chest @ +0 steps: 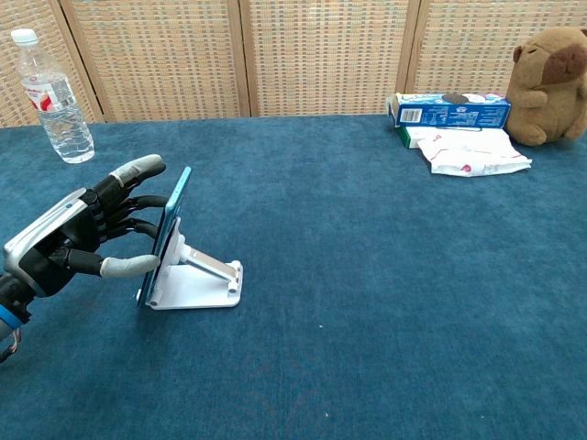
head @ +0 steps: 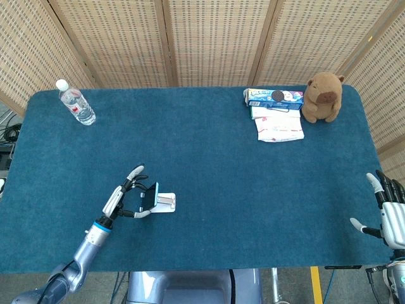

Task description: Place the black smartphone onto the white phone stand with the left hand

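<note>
1. My left hand [chest: 78,240] sits just behind the black smartphone [chest: 167,233], fingers fanned apart, the upper ones lifted off its top edge. My thumb [chest: 127,267] lies low against the phone's near side, so I judge this a light steadying touch, not a real grip.
2. The phone leans back on the white phone stand [chest: 200,282], its lower edge down at the stand's front lip. That tilt is why I can loosen: the stand's back bears the weight.
3. The stand's flat base rests on the blue table [chest: 367,302], foot pointing away from my hand, leaving me room to withdraw sideways without nudging it.
4. My right hand [head: 391,214] idles at the right table edge, fingers spread and holding nothing, since this job belongs to the left.
5. The water bottle [chest: 53,95], snack box [chest: 449,109] and plush toy [chest: 550,71] stand well clear along the back.
</note>
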Action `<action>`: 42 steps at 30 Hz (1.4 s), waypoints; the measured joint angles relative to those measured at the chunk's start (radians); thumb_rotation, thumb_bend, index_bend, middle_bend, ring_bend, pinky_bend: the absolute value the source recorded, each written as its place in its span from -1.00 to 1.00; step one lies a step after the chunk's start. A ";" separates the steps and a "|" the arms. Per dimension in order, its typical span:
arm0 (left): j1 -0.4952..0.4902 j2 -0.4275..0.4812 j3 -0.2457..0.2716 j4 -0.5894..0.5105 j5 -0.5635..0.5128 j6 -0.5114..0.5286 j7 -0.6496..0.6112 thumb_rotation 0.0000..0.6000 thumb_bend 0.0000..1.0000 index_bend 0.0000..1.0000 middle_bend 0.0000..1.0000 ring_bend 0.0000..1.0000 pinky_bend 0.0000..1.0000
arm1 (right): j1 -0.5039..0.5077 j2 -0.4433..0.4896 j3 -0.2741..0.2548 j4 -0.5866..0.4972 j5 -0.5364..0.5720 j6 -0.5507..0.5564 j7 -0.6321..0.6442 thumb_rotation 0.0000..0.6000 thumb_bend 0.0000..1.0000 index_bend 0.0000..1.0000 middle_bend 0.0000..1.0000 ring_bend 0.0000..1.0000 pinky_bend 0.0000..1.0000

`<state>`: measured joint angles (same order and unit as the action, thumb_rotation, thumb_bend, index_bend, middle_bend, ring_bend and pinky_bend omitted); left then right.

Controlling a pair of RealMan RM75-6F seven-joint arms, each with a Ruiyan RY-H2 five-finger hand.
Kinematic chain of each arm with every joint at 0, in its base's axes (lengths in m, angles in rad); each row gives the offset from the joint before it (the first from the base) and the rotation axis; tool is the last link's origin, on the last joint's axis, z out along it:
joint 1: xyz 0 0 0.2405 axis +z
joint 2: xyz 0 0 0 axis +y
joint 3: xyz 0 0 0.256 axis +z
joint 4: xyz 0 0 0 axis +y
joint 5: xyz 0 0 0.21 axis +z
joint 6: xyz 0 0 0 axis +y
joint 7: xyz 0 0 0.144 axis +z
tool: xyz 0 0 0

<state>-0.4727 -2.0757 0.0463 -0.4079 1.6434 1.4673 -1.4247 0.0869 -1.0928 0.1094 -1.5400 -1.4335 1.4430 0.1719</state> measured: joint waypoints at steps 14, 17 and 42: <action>0.017 0.047 -0.002 -0.048 0.007 0.089 0.002 1.00 -0.94 -1.00 -1.00 -0.83 -0.42 | -0.003 0.004 -0.004 -0.009 -0.010 0.007 0.002 1.00 -1.00 -1.00 -1.00 -1.00 -1.00; 0.010 0.051 -0.003 -0.057 0.007 0.075 0.020 1.00 -0.94 -1.00 -1.00 -0.83 -0.42 | -0.003 0.005 -0.004 -0.009 -0.009 0.005 0.001 1.00 -1.00 -1.00 -1.00 -1.00 -1.00; -0.002 0.273 -0.026 -0.283 0.028 0.200 0.201 0.94 -0.96 -1.00 -1.00 -1.00 -0.92 | -0.006 0.013 -0.005 -0.015 -0.017 0.013 0.020 1.00 -1.00 -1.00 -1.00 -1.00 -1.00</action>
<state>-0.4749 -1.8025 0.0206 -0.6905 1.6711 1.6672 -1.2236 0.0811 -1.0797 0.1044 -1.5554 -1.4503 1.4564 0.1924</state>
